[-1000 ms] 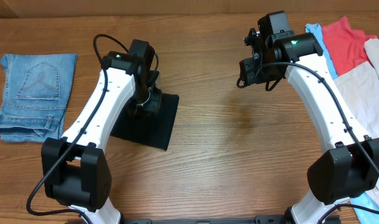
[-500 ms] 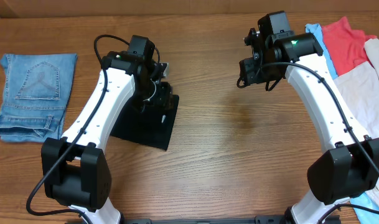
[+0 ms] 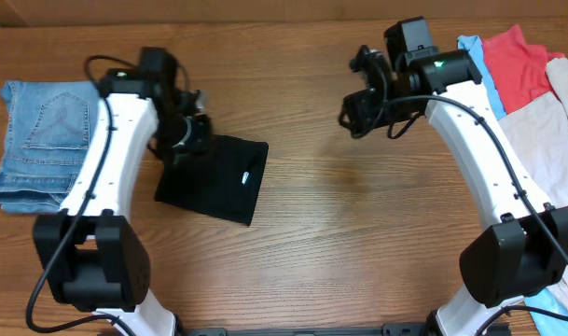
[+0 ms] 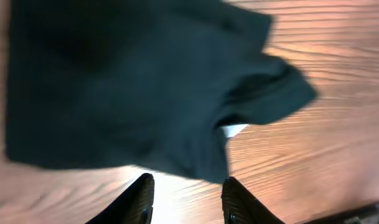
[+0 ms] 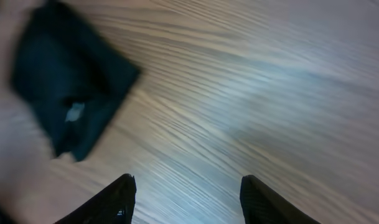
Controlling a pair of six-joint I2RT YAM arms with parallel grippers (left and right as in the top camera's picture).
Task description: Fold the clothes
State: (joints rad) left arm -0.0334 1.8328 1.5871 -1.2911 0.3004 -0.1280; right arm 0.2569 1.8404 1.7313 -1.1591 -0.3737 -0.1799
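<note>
A black T-shirt [image 3: 218,177] lies folded on the wooden table, left of centre, with a small white label [image 3: 247,175] showing. It also shows in the left wrist view [image 4: 127,93] and small in the right wrist view [image 5: 68,109]. My left gripper [image 3: 176,142] is open and empty, just above the shirt's upper left edge [image 4: 186,193]. My right gripper [image 3: 358,107] is open and empty over bare table far right of the shirt [image 5: 188,193]. A pile of unfolded clothes [image 3: 535,75], red, light blue and beige, lies at the right edge.
Folded blue denim jeans [image 3: 50,140] lie at the table's far left, close to my left arm. The clothes pile runs down the right edge beside my right arm.
My left arm swung left off the black shirt toward the jeans, uncovering the shirt and its label. My right gripper shifted slightly left.
</note>
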